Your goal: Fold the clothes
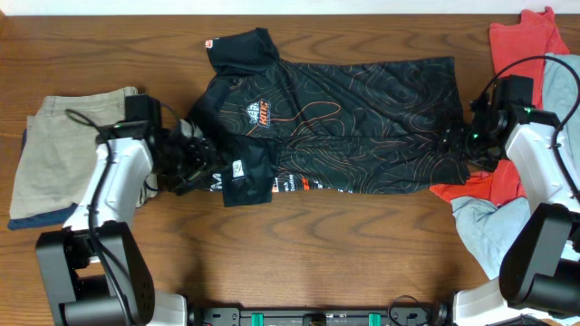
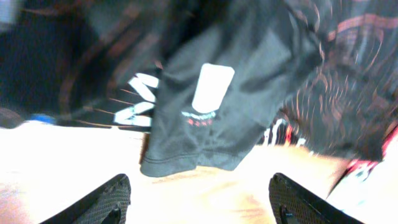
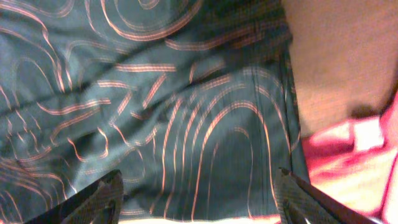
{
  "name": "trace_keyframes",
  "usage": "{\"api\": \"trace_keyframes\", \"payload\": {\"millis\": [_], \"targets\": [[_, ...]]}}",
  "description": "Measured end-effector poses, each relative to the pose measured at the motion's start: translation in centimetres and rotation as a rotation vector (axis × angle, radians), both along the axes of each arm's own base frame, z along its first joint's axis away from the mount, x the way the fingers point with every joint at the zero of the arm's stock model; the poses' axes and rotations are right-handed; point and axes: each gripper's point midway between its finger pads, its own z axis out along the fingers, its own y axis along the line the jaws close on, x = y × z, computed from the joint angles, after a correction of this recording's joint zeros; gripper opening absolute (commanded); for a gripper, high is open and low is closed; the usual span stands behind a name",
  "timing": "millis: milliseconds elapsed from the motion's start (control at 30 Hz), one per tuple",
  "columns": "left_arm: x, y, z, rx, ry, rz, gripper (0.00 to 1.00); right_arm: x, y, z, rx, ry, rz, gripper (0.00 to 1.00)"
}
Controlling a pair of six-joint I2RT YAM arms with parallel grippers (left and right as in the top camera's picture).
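Observation:
The black jersey (image 1: 335, 122) with thin orange contour lines lies spread across the middle of the table, collar to the left, one sleeve folded over near its lower left. My left gripper (image 1: 195, 163) is open and empty at the jersey's left edge; the left wrist view shows the folded sleeve (image 2: 211, 118) with a white logo just ahead of the open fingers (image 2: 199, 199). My right gripper (image 1: 453, 140) is open over the jersey's right hem; the right wrist view shows patterned fabric (image 3: 186, 124) between its fingers (image 3: 199, 199), not gripped.
Folded tan trousers (image 1: 63, 154) lie at the left. A red garment (image 1: 526, 41) lies at the back right, with more red cloth (image 1: 480, 186) and pale blue cloth (image 1: 489, 222) on the right side by the right arm.

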Motion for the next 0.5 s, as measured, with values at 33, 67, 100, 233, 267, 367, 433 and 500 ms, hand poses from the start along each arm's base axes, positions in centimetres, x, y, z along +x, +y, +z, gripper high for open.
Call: {"api": "trace_keyframes", "payload": {"millis": [33,67,100,233,267,367,433,500], "targets": [[-0.2,-0.5,-0.1,0.004,-0.005,-0.032,0.75,-0.3,0.1,-0.1,0.003,0.013,0.000,0.76],[-0.4,-1.0,-0.3,0.016,-0.007,-0.063,0.75,-0.5,0.1,-0.1,0.005,0.023,0.000,0.77],[-0.8,-1.4,-0.6,0.031,-0.004,-0.090,0.76,-0.8,0.2,-0.2,0.007,0.032,0.000,0.77],[-2.3,-2.5,-2.1,0.123,0.017,-0.194,0.76,-1.5,0.3,-0.4,0.013,0.060,0.000,0.78],[-2.6,-2.6,-2.4,0.147,0.022,-0.212,0.76,-1.6,0.3,-0.4,0.013,0.064,0.000,0.78],[-3.5,-2.7,-3.7,0.238,0.031,-0.263,0.77,-1.8,0.4,-0.4,0.015,0.072,0.000,0.78],[-3.7,-2.7,-4.4,0.276,0.020,-0.281,0.77,-1.8,0.4,-0.4,0.016,0.075,0.000,0.78],[-3.7,-2.6,-5.1,0.301,0.009,-0.287,0.77,-1.8,0.4,-0.4,0.016,0.075,0.000,0.78]]}}
